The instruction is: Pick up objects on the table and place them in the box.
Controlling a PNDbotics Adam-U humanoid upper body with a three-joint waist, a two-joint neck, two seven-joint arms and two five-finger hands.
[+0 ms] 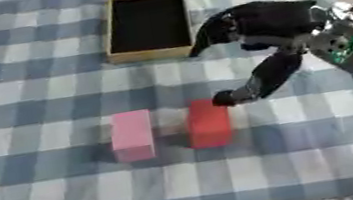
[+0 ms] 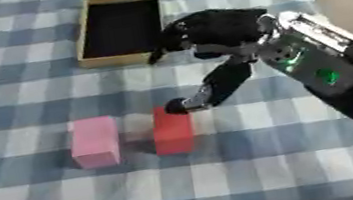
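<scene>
Blue-and-white checked cloth (image 1: 29, 95) covers the table, and on it lie two blocks and one box. One pink block (image 1: 132, 135) sits near the middle, standing on its long side with its length running from near to far. One red block (image 1: 209, 122) lies just to its right, set the same way, with a narrow strip of cloth between the two so they do not touch. One wooden box (image 1: 113, 31) with a black inside stands at the far side, left of centre, open at the top and with nothing visible in it.

One robot hand shows: the right hand (image 1: 261, 23), black, comes in from the right edge on a silver forearm with small green lights. Its palm hangs over the cloth just right of the box's near right corner. The fingers are spread and only lightly bent, holding nothing. One long digit reaches down and toward the near side, its tip (image 1: 226, 98) at the far right corner of the red block; whether it touches the block cannot be told. The left hand appears in neither view.
</scene>
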